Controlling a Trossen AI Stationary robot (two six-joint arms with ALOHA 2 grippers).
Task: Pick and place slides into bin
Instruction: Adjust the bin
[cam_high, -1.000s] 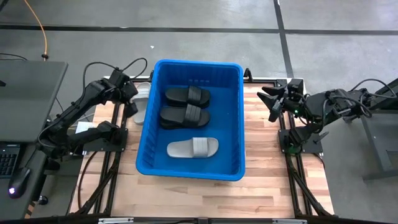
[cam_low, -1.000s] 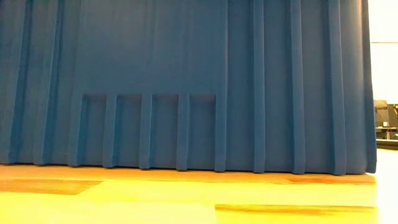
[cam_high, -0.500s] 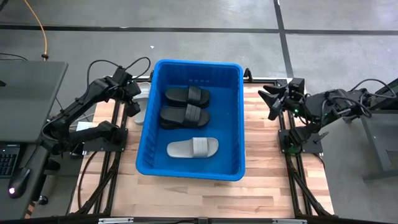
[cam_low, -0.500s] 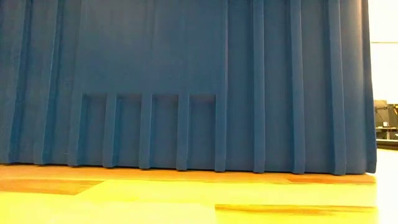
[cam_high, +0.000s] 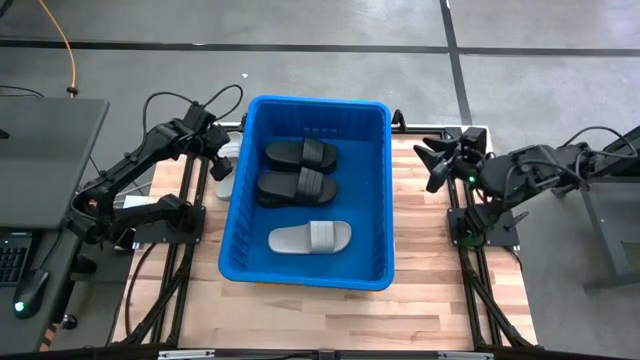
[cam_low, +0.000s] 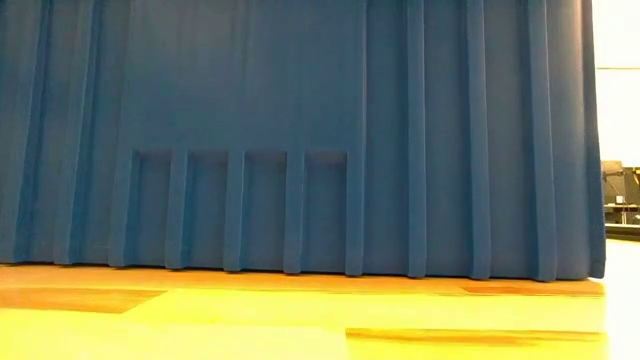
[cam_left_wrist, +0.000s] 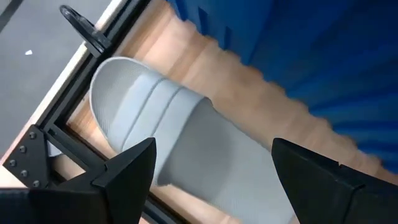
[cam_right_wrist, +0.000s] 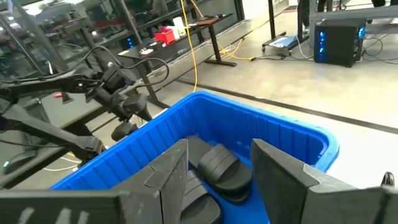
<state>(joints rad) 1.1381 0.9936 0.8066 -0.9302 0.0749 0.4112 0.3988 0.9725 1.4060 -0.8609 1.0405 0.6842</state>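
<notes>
1. A pale slide (cam_left_wrist: 180, 149) is lying on the table just beside the bin's (cam_high: 375, 190) left wall, outside it.
2. The left gripper (cam_left_wrist: 211, 171) is being held right over this slide, with its jaws spread wide on either side and nothing gripped.
3. The slide's long side is running along the bin wall.
4. Three slides (cam_high: 300, 186) are already lying inside the bin.
5. The right gripper (cam_high: 438, 166) is being held well off the bin's right side, half open and empty, so the left arm is nearer.
</notes>
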